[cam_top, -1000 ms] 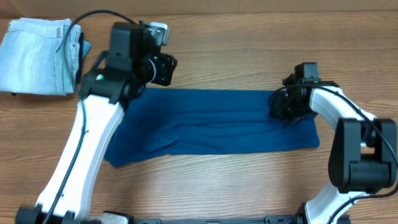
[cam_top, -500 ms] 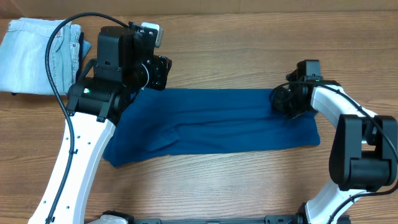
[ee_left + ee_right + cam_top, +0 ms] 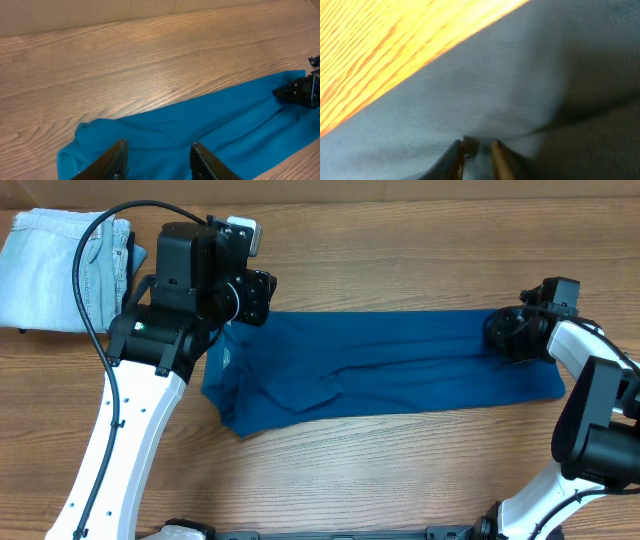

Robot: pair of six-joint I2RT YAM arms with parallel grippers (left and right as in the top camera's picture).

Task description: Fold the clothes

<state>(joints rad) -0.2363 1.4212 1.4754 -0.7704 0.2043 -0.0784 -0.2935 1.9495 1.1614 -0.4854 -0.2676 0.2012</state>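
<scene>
The teal-blue shirt (image 3: pixel 380 370) lies across the middle of the wooden table (image 3: pixel 400 260) as one long, narrow band running left to right, soft knit cloth with shallow lengthwise ripples and a few diagonal creases. Its left end is bunched and rounded, with a fold turned up at the lower corner, while its right end lies a little narrower and flatter near the table's right side. The right gripper (image 3: pixel 478 149) sits low on that right end, at the upper edge of the cloth; from its own camera the two fingers stand a little apart with a small ridge of the fine-woven fabric between them, as the jaws open to let go of the shirt. The grain of the table glows orange in the corner of that view, and the rest is all blue weave, somewhat blurred. The left gripper (image 3: pixel 158 145) hangs above the shirt's left end with its dark fingers well apart and nothing held between them; beneath them lies the rumpled left edge of the cloth, apart from the fingertips. Beyond it the table shows pale, streaky wood grain. At the far left corner of the table a pair of pale light-blue denim jeans (image 3: pixel 60 270) lies folded into a rough rectangle, well apart from the shirt, with a black cable (image 3: pixel 95 250) from the left arm looping over it.
</scene>
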